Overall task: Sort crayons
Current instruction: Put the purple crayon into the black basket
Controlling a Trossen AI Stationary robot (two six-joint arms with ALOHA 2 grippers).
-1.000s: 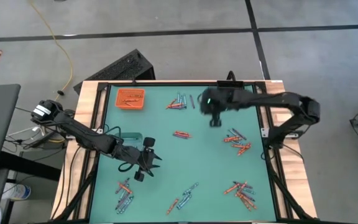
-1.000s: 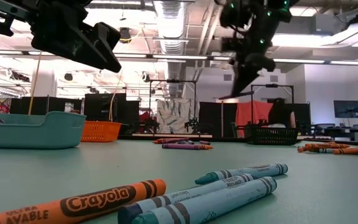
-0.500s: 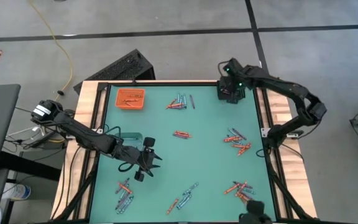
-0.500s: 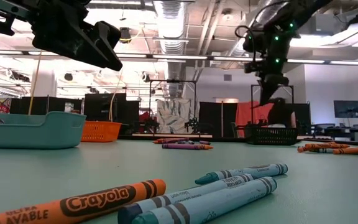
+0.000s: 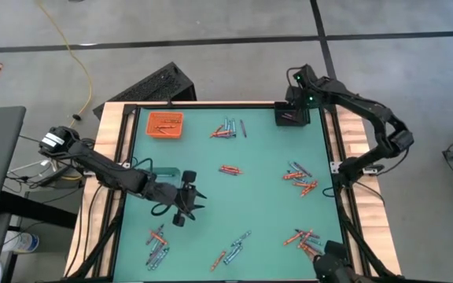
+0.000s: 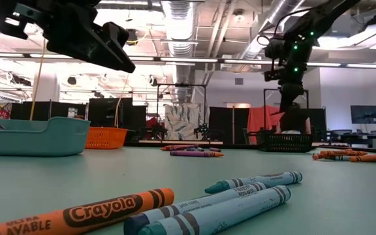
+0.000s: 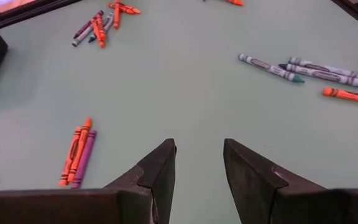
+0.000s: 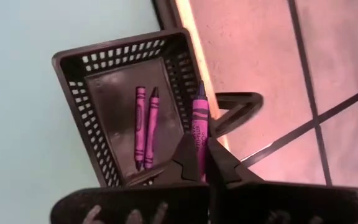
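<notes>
Crayons lie in loose groups on the green table (image 5: 266,204): far middle (image 5: 226,130), centre (image 5: 229,169), right (image 5: 300,177), near right (image 5: 305,238) and near left (image 5: 157,244). My right gripper (image 8: 202,146) hangs above the black basket (image 8: 104,81) in the far right corner, shut on a purple crayon (image 8: 199,121). Two purple crayons (image 8: 145,127) lie on the basket's floor. My left gripper (image 7: 197,165) hovers open over bare table left of centre (image 5: 183,200), nothing between its fingers. My right gripper pinches the purple crayon's near end (image 8: 199,138) between its two fingertips, slanting down from above. The crayon runs on along the fingers, its pointed tip (image 8: 199,87) sticking out past them. It is lifted clear, over the basket's right wall.
An orange tray (image 5: 164,124) holding orange crayons stands at the far left, a teal tray (image 5: 160,171) just behind my left gripper. Orange and purple crayons (image 7: 76,152) and blue-grey ones (image 7: 303,68) lie ahead of the left fingers. A dark shape (image 5: 333,263) shows at the near right edge.
My right gripper has swung from over the table's far middle toward the far right corner, turning as it went, and now stands above the black basket, still shut on the purple crayon. The dark shape has come in at the near right edge.
</notes>
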